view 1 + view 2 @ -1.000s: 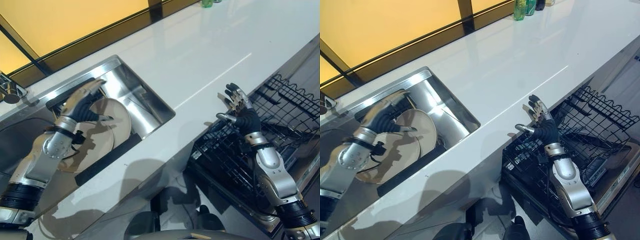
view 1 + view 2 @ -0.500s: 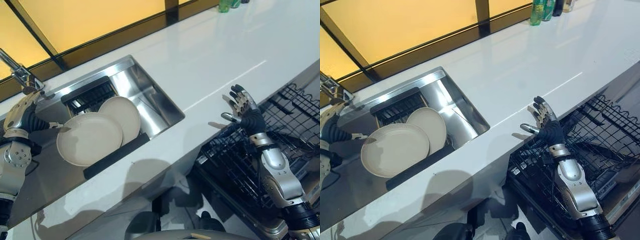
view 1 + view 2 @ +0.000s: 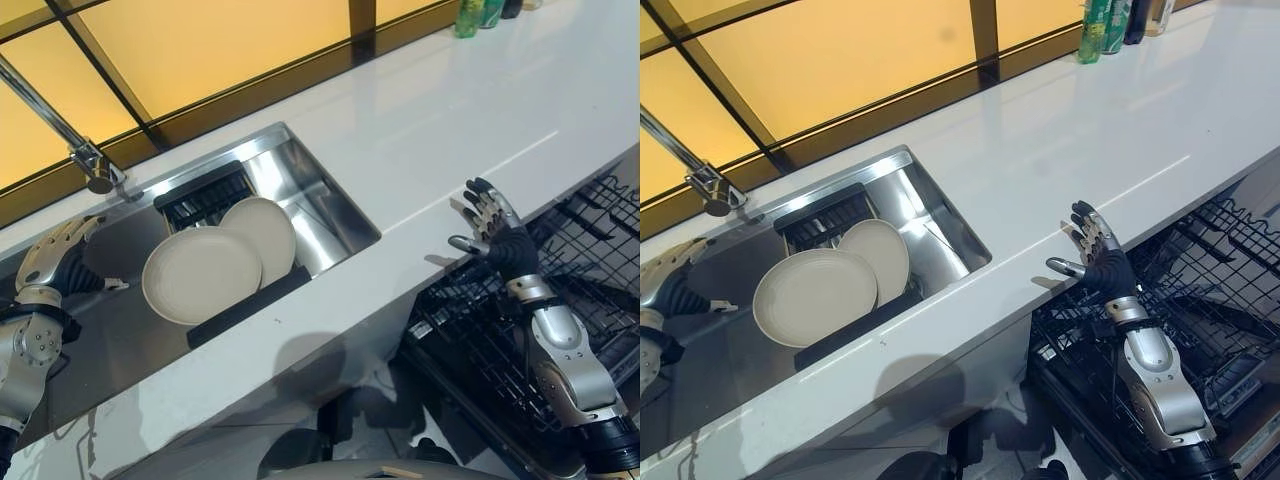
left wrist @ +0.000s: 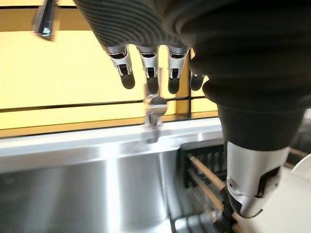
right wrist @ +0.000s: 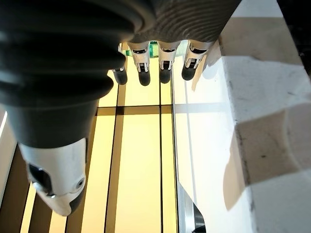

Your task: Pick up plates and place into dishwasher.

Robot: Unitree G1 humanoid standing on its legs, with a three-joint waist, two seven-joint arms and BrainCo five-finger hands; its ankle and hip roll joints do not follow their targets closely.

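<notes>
Two plates [image 3: 203, 273] lay overlapping in the sink [image 3: 320, 205], the nearer one resting partly on the one behind [image 3: 262, 226], just beside the left hand [image 3: 58, 262], so they could be lifted one at a time. That hand hung apart from them with fingers straight and spread, holding nothing, near the tap [image 3: 98, 165]. The right hand [image 3: 492, 226], equally spread and empty, waited at the table [image 3: 420, 120] edge, right above the pulled-out dishwasher rack [image 3: 580, 260], probably to receive a plate there.
</notes>
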